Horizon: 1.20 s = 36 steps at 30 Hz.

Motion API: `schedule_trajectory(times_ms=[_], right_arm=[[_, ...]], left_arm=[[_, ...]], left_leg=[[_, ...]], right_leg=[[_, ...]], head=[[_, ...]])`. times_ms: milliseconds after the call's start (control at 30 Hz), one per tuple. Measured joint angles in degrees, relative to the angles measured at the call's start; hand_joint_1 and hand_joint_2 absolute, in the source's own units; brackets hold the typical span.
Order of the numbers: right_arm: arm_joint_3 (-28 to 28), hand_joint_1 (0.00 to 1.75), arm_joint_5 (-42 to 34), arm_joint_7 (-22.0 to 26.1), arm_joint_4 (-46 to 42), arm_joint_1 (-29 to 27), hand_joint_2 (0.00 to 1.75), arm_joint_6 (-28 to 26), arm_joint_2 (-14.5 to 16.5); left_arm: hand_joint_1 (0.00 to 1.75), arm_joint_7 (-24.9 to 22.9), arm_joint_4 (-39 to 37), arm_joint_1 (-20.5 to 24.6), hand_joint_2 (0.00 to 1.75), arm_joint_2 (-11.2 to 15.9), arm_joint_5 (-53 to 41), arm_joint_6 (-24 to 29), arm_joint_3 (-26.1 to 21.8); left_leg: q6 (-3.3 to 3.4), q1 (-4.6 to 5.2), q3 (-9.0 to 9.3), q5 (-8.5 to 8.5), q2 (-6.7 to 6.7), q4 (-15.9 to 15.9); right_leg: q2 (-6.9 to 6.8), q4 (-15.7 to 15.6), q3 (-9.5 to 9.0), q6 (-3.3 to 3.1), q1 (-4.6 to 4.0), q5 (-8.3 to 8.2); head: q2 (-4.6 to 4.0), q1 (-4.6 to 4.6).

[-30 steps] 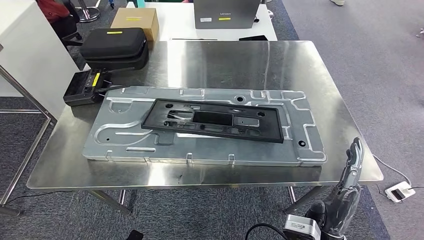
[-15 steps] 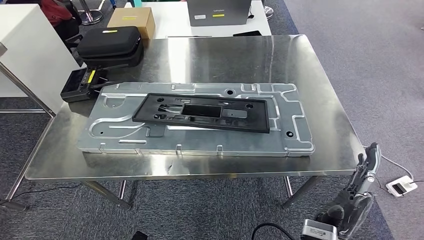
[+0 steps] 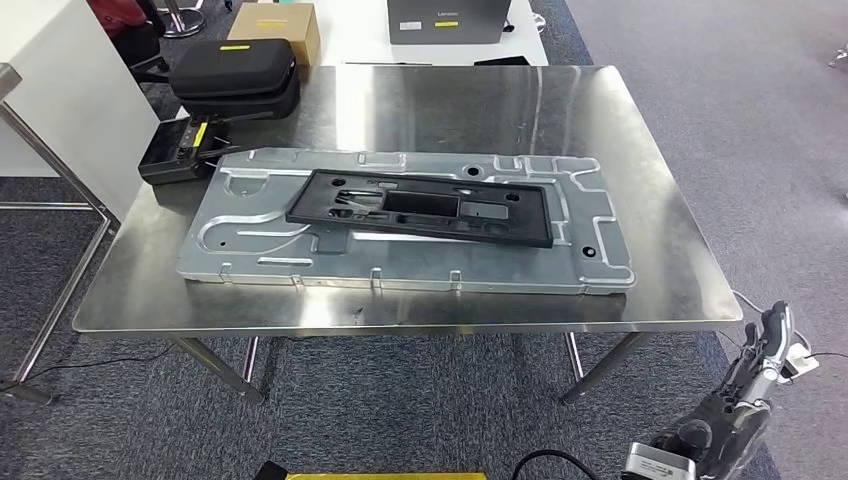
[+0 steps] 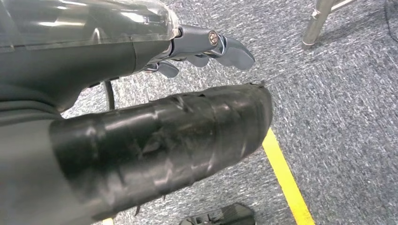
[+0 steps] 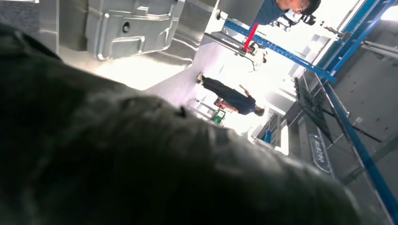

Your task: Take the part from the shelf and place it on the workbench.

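From the head view, the flat black rectangular plastic part (image 3: 425,206) is lying on a large stamped silver sheet-metal panel (image 3: 400,270) resting on the shiny steel workbench (image 3: 660,270), while the right hand (image 3: 755,385) is hanging low beside the table's near corner, fingers extended and holding nothing. At the left wrist, the left hand (image 4: 155,122) is hanging over grey carpet (image 4: 347,103) by a yellow floor line (image 4: 286,178), fingers loosely apart and empty. At the right wrist, the dark hand is blurring most of the picture, with the silver panel's corner beyond.

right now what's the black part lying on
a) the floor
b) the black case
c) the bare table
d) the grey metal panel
d: the black part lies flat on top of the grey metal panel, which itself rests on the table.
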<state>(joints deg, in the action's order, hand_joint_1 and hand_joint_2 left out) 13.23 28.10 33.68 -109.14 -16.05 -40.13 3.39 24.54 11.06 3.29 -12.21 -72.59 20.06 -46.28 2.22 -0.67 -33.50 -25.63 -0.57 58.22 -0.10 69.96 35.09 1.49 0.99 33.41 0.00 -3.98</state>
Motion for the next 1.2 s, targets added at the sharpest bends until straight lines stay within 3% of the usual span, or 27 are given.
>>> schedule_trajectory(times_ms=[67, 100, 233, 300, 367, 400, 433, 467, 500, 533, 600, 667, 733, 767, 833, 900, 933, 967, 1000, 1067, 1133, 1200], right_arm=[[-0.4, 0.00, -0.7, 0.3, 0.0, -0.1, 0.00, 0.0, 0.3], [-0.7, 0.00, -0.8, 0.5, -0.1, -0.3, 0.00, 0.0, 0.5], [-2.3, 0.00, -0.5, 1.6, -0.9, -1.5, 0.00, 0.0, 1.8], [-3.0, 0.00, -0.9, 2.2, -1.7, -2.2, 0.00, 0.0, 2.6], [-3.5, 0.00, -1.2, 2.4, -2.3, -2.8, 0.00, 0.0, 3.0], [-3.7, 0.00, -1.2, 2.4, -2.5, -3.0, 0.00, 0.0, 3.1], [-3.9, 0.00, -1.2, 2.4, -2.6, -3.2, 0.00, 0.0, 3.2], [-4.0, 0.00, -1.3, 2.4, -2.6, -3.4, 0.00, 0.0, 3.3], [-4.1, 0.00, -1.3, 2.4, -2.7, -3.5, 0.00, 0.0, 3.4], [-4.2, 0.00, -1.3, 2.4, -2.7, -3.6, 0.00, 0.0, 3.5], [-4.2, 0.00, -1.4, 2.4, -2.9, -3.7, 0.00, 0.0, 3.6], [-4.3, 0.00, -1.7, 2.5, -3.1, -3.7, 0.00, 0.0, 3.8], [-4.3, 0.00, -2.0, 2.4, -3.2, -3.9, 0.00, 0.0, 3.9], [-4.4, 0.00, -2.0, 2.4, -3.2, -4.0, 0.00, 0.0, 3.9], [-4.5, 0.00, -2.1, 2.4, -3.1, -4.1, 0.00, 0.0, 4.0], [-4.7, 0.00, -2.1, 2.5, -3.0, -4.2, 0.00, 0.0, 4.0], [-4.8, 0.00, -2.1, 2.5, -3.0, -4.2, 0.00, 0.0, 4.0], [-4.9, 0.00, -2.1, 2.5, -2.9, -4.2, 0.00, 0.0, 4.0], [-4.9, 0.00, -2.1, 2.6, -2.9, -4.2, 0.00, 0.0, 4.0], [-5.0, 0.00, -2.1, 2.6, -2.9, -4.1, 0.00, 0.0, 4.0], [-5.0, 0.00, -2.1, 2.6, -2.8, -4.1, 0.00, 0.0, 4.1], [-5.0, 0.00, -2.0, 2.6, -2.7, -4.1, 0.00, 0.0, 4.1]], left_arm=[[0.00, 0.0, 0.0, 0.0, 0.00, 0.0, 0.0, 0.0, -0.1], [0.00, 0.0, 0.0, 0.0, 0.00, 0.0, 0.1, 0.0, -0.1], [0.00, 0.1, 0.0, 0.0, 0.00, 0.0, 0.8, 0.0, -0.8], [0.00, 0.2, 0.0, -0.2, 0.00, 0.0, 1.0, 0.1, -1.1], [0.00, 0.2, 0.0, -0.2, 0.00, 0.0, 1.0, 0.1, -1.2], [0.00, 0.2, 0.0, -0.2, 0.00, 0.0, 1.0, 0.1, -1.3], [0.00, 0.2, 0.0, -0.2, 0.00, 0.0, 1.0, 0.1, -1.4], [0.00, 0.2, 0.0, -0.2, 0.00, 0.0, 1.0, 0.1, -1.4], [0.00, 0.2, 0.0, -0.2, 0.00, 0.0, 1.0, 0.1, -1.4], [0.00, 0.2, 0.0, -0.2, 0.00, 0.0, 1.0, 0.2, -1.4], [0.00, 0.2, 0.0, 0.0, 0.00, 0.1, 1.0, 0.2, -1.5], [0.00, 0.2, 0.0, 0.0, 0.00, 0.2, 1.0, 0.2, -1.5], [0.00, 0.2, 0.0, -0.1, 0.00, 0.2, 1.1, 0.3, -1.5], [0.00, 0.2, 0.0, -0.1, 0.00, 0.1, 1.1, 0.3, -1.5], [0.00, 0.2, 0.0, -0.1, 0.00, 0.0, 1.1, 0.3, -1.7], [0.00, 0.2, 0.0, 0.0, 0.00, 0.0, 1.1, 0.3, -1.8], [0.00, 0.2, 0.0, 0.0, 0.00, 0.0, 1.1, 0.3, -1.8], [0.00, 0.2, 0.0, -0.1, 0.00, 0.0, 1.1, 0.3, -1.9], [0.00, 0.1, 0.0, -0.1, 0.00, 0.0, 1.1, 0.3, -2.0], [0.00, 0.1, 0.0, 0.0, 0.00, -0.1, 1.1, 0.3, -2.1], [0.00, 0.0, 0.0, 0.0, 0.00, -0.1, 1.2, 0.3, -2.3], [0.00, 0.0, 0.0, 0.0, 0.00, -0.2, 1.2, 0.4, -2.3]], left_leg=[[-0.47, 0.00, -0.66, 0.37, 0.04, 0.4], [-0.80, 0.04, -0.77, 0.59, 0.09, 0.5], [-2.26, 0.04, -1.11, 1.23, 0.18, 0.6], [-2.69, -0.07, -2.34, -1.79, 0.24, 3.3], [-2.85, -0.11, -4.42, -7.35, 0.27, 9.9], [-2.86, -0.10, -5.15, -9.34, 0.27, 13.4], [-2.80, -0.08, -5.19, -10.09, 0.27, 15.5], [-2.64, -0.04, -4.27, -9.65, 0.27, 15.8], [-2.37, 0.05, -2.40, -8.36, 0.27, 14.1], [-1.94, 0.23, 0.34, -6.81, 0.28, 10.6], [-0.92, 0.72, 5.58, -5.33, 0.25, 2.7], [-0.37, 1.14, 7.56, -5.38, 0.21, -1.3], [-0.14, 1.06, 7.31, -4.67, 0.11, -2.1], [0.13, 0.89, 7.07, -4.12, 0.00, -2.4], [0.74, 0.56, 6.19, -2.96, -0.24, -2.7], [1.01, 0.58, 4.93, -2.11, -0.34, -2.6], [0.95, 0.57, 4.29, -1.70, -0.38, -2.4], [0.85, 0.52, 3.63, -1.34, -0.42, -2.2], [0.69, 0.44, 2.95, -1.04, -0.43, -1.8], [0.31, 0.26, 1.66, -0.67, -0.39, -0.8], [-0.31, 0.27, 0.64, -0.38, -0.33, 0.1], [-1.12, 0.33, 0.13, 0.12, -0.27, 0.4]], right_leg=[[0.04, -7.9, -4.92, -0.22, 0.02, -2.14], [0.09, -10.1, -6.14, -0.45, -0.13, -2.68], [0.13, -11.4, -5.52, -2.12, -0.48, -3.65], [0.00, -11.6, -4.59, -3.23, -0.36, -4.52], [-0.06, -11.6, -3.39, -3.88, -0.51, -5.43], [-0.07, -11.5, -2.74, -3.99, -0.66, -5.87], [-0.07, -11.4, -2.10, -4.05, -0.83, -6.30], [-0.07, -11.3, -1.56, -4.07, -1.01, -6.69], [-0.06, -11.1, -1.11, -4.05, -1.18, -7.03], [-0.04, -11.0, -0.78, -4.02, -1.33, -7.34], [-0.08, -10.9, -0.30, -3.71, -1.52, -7.95], [-0.21, -10.9, 0.03, -3.13, -1.41, -8.66], [-0.27, -10.9, 0.18, -2.44, -1.26, -9.15], [-0.20, -10.4, 0.44, -2.11, -1.23, -8.54], [-0.02, -6.5, 1.85, -1.48, -1.04, -4.66], [0.04, 0.5, 3.92, -0.84, -0.64, 0.26], [0.04, 3.4, 4.50, -0.52, -0.40, 1.47], [0.03, 4.7, 4.24, -0.25, -0.18, 1.40], [0.02, 3.9, 2.95, -0.02, 0.07, 0.31], [0.01, -3.2, -2.22, 0.26, 0.53, -2.36], [0.10, -9.9, -6.32, 0.04, 0.38, -2.93], [0.21, -11.5, -6.81, -0.58, -0.05, -2.72]], head=[[0.00, 0.01], [0.00, 0.01], [0.00, -0.04], [0.00, -0.03], [0.00, -0.02], [0.00, -0.02], [0.00, -0.02], [0.00, -0.02], [0.00, -0.01], [0.00, -0.01], [0.00, -0.01], [-0.01, -0.02], [-0.01, -0.02], [-0.01, -0.03], [-0.01, -0.04], [-0.01, -0.04], [-0.02, -0.04], [-0.01, -0.03], [-0.01, -0.04], [0.00, -0.03], [0.00, -0.03], [0.00, -0.02]])
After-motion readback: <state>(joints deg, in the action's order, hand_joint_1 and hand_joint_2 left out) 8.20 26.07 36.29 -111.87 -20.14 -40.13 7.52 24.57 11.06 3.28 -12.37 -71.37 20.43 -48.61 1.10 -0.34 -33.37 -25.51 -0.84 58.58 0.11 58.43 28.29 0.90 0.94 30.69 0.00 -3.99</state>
